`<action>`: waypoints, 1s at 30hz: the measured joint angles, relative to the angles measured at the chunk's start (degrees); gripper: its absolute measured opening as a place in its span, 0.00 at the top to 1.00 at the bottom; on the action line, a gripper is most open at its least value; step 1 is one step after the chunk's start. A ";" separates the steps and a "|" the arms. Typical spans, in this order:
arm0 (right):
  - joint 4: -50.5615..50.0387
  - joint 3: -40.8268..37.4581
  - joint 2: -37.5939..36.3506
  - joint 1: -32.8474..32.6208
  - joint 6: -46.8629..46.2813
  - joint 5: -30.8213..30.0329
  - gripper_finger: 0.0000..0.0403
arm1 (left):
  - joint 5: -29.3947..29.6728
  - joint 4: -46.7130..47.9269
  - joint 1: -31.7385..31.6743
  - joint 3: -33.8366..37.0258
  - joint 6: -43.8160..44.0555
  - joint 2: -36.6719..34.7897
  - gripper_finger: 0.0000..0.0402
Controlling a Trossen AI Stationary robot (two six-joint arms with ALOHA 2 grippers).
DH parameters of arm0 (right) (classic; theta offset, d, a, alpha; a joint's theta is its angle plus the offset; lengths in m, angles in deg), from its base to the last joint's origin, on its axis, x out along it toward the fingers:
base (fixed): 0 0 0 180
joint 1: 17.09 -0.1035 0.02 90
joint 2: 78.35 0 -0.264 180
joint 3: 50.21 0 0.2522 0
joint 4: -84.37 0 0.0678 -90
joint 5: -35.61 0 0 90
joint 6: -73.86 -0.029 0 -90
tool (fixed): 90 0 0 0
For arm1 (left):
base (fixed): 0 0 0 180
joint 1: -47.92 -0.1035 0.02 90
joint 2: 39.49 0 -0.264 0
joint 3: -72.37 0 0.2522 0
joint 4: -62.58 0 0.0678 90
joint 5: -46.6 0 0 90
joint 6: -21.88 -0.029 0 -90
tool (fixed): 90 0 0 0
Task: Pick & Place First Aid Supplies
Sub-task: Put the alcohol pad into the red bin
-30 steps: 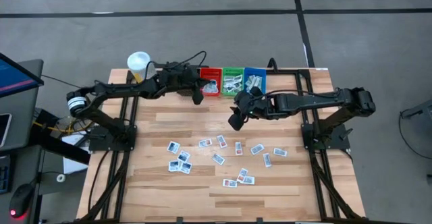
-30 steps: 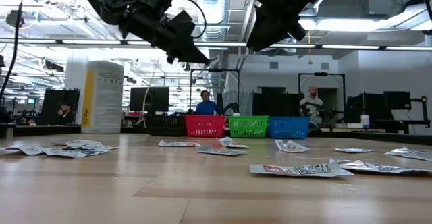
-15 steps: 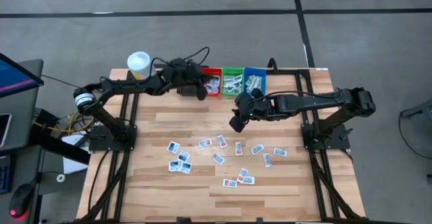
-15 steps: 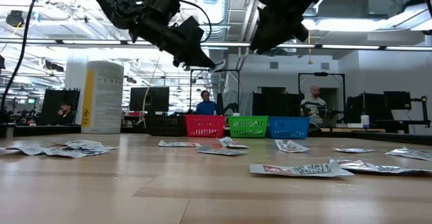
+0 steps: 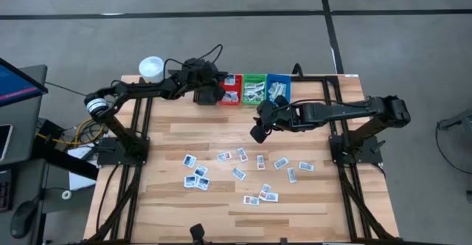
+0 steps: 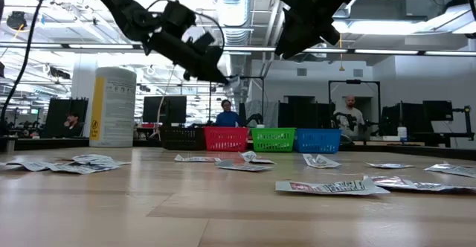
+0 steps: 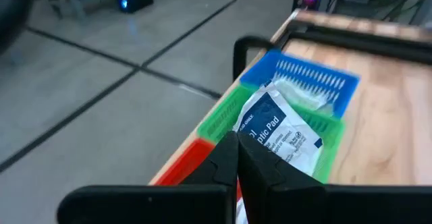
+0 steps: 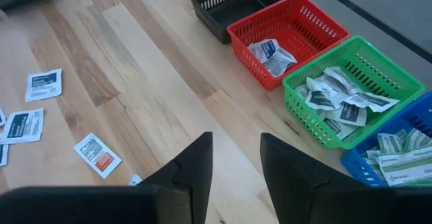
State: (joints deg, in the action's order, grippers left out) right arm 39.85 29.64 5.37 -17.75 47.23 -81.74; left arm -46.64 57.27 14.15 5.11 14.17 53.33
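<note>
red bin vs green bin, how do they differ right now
The red bin holds only a couple of white packets with blue print, so most of its floor shows; the green bin is packed with a heap of packets with dark print. The red bin sits beside the black bin; the green bin sits between the red bin and the blue bin. Both are slatted plastic bins of like shape, side by side in one row at the table's edge.

High view: overhead, straight down on table [image 5: 221, 193]. Low view: tabletop level, facing bins [image 6: 274, 139]. Wrist views: close, looking forward at those same bins.
</note>
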 joint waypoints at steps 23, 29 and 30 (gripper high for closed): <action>0.13 0.00 0.00 -0.65 -0.94 -0.13 0.71 | 3.43 -5.29 -0.05 0.09 -0.75 8.12 0.87; 0.84 -0.31 -0.01 -1.60 -1.52 -0.15 0.71 | 3.64 -5.21 -0.04 0.09 1.79 8.12 0.80; 1.76 -0.88 -0.02 -1.64 -1.54 -0.15 0.71 | 3.67 -5.20 -0.03 0.09 2.26 8.12 0.79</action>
State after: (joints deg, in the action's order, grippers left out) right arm 41.61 28.75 5.35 -19.39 45.68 -81.89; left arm -42.97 52.07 14.11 5.20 16.43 61.45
